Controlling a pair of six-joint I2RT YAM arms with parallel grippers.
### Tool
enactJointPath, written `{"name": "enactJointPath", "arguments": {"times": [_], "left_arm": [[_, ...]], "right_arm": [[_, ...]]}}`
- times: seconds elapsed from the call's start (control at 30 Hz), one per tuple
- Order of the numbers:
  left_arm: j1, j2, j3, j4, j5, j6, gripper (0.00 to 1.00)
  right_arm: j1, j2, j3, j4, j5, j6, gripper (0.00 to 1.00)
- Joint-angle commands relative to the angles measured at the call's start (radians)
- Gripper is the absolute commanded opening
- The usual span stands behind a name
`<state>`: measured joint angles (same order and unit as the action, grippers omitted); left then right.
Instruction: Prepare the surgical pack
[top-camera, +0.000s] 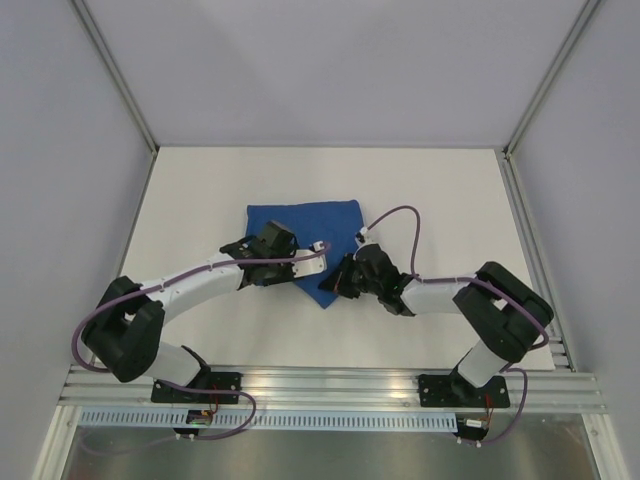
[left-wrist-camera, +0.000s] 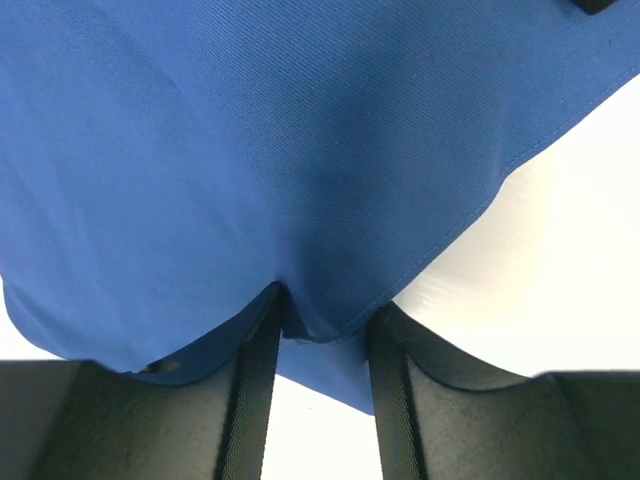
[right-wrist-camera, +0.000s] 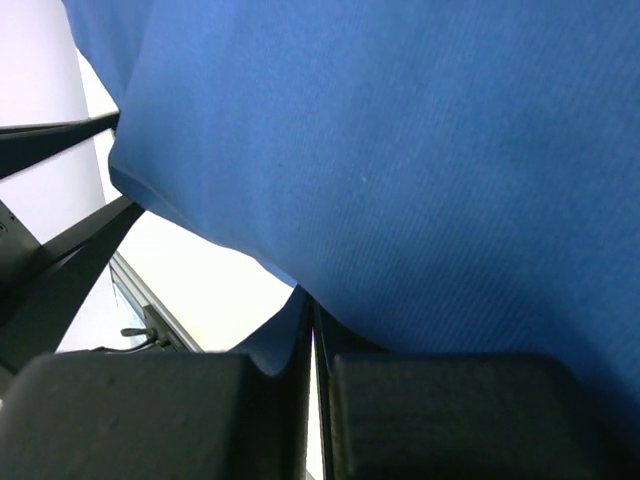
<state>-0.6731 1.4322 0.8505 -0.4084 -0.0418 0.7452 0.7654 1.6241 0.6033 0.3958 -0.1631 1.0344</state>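
The surgical pack shows as a royal-blue cloth drape (top-camera: 300, 224) lying folded on the white table (top-camera: 200, 200). My left gripper (top-camera: 320, 262) is at the drape's near edge. In the left wrist view the drape (left-wrist-camera: 300, 150) hangs over the left gripper (left-wrist-camera: 328, 325), whose jaws stand apart with a hemmed fold between the fingertips. My right gripper (top-camera: 341, 276) meets the same near edge from the right. In the right wrist view the right gripper (right-wrist-camera: 310, 305) is shut, with the edge of the drape (right-wrist-camera: 420, 170) pinched at its tips. Whatever the cloth covers is hidden.
Grey enclosure walls with metal posts (top-camera: 120, 85) surround the table on three sides. An aluminium rail (top-camera: 330, 385) with both arm bases runs along the near edge. A purple cable (top-camera: 400, 215) loops over the right arm.
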Motion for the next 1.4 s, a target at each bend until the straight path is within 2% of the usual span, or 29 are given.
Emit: {"name": "enactJointPath", "arguments": {"times": [0.0, 0.1, 0.17, 0.2, 0.3, 0.43, 0.5, 0.53, 0.57, 0.63, 0.9, 0.93, 0.97, 1.03, 1.07, 1.1, 1.2, 1.23, 1.33, 1.37], "left_arm": [[0.000, -0.047, -0.002, 0.034, 0.083, -0.020, 0.43], [0.001, -0.068, -0.010, 0.033, 0.079, -0.033, 0.28], [0.001, -0.079, 0.021, 0.001, 0.089, -0.049, 0.36], [0.001, -0.082, 0.028, -0.019, 0.094, -0.056, 0.46], [0.000, -0.078, 0.033, 0.000, 0.086, -0.063, 0.46], [0.001, -0.059, 0.030, 0.022, 0.048, -0.072, 0.39], [0.001, -0.064, 0.033, 0.020, 0.046, -0.083, 0.30], [0.001, -0.064, 0.033, 0.025, 0.048, -0.084, 0.26], [0.001, -0.064, 0.033, 0.032, 0.046, -0.086, 0.14], [0.000, -0.052, 0.039, 0.033, 0.046, -0.092, 0.01], [0.001, -0.062, 0.058, 0.000, 0.075, -0.089, 0.00], [0.001, -0.056, 0.059, -0.007, 0.082, -0.083, 0.01], [0.001, -0.047, 0.062, -0.035, 0.088, -0.072, 0.12], [0.001, -0.023, 0.059, -0.046, 0.097, -0.058, 0.41], [0.001, -0.015, 0.053, -0.038, 0.095, -0.053, 0.47], [0.001, -0.012, 0.035, -0.020, 0.094, -0.053, 0.47], [0.000, -0.010, -0.002, 0.075, 0.062, -0.053, 0.36], [0.001, -0.006, -0.004, 0.100, 0.047, -0.059, 0.23], [0.001, -0.003, -0.001, 0.106, 0.046, -0.073, 0.00], [0.001, -0.007, -0.001, 0.099, 0.046, -0.078, 0.00]], "right_arm": [[-0.001, 0.017, 0.023, 0.093, 0.054, 0.026, 0.01], [0.000, 0.028, 0.016, 0.129, 0.048, 0.033, 0.00], [0.000, 0.042, 0.044, 0.118, 0.033, 0.026, 0.01], [0.002, 0.048, 0.053, 0.112, 0.018, 0.024, 0.00], [0.000, 0.060, 0.058, 0.115, 0.019, 0.029, 0.00], [0.000, 0.059, 0.049, 0.126, 0.024, 0.038, 0.01], [0.000, 0.062, 0.053, 0.132, 0.016, 0.039, 0.00], [0.000, 0.065, 0.056, 0.130, 0.016, 0.042, 0.01], [0.000, 0.066, 0.059, 0.130, 0.019, 0.042, 0.00], [0.000, 0.074, 0.062, 0.130, 0.020, 0.047, 0.01], [0.000, 0.103, 0.076, 0.146, 0.036, 0.062, 0.00], [0.000, 0.108, 0.076, 0.147, 0.040, 0.062, 0.01], [0.000, 0.108, 0.078, 0.144, 0.042, 0.064, 0.00], [-0.001, 0.103, 0.073, 0.143, 0.043, 0.067, 0.00], [0.000, 0.100, 0.063, 0.146, 0.048, 0.070, 0.00], [0.000, 0.096, 0.058, 0.146, 0.050, 0.070, 0.00], [0.000, 0.085, 0.046, 0.146, 0.065, 0.070, 0.00], [0.000, 0.085, 0.046, 0.146, 0.066, 0.069, 0.00], [0.000, 0.091, 0.049, 0.158, 0.057, 0.070, 0.00], [0.000, 0.092, 0.050, 0.160, 0.054, 0.070, 0.00]]}}
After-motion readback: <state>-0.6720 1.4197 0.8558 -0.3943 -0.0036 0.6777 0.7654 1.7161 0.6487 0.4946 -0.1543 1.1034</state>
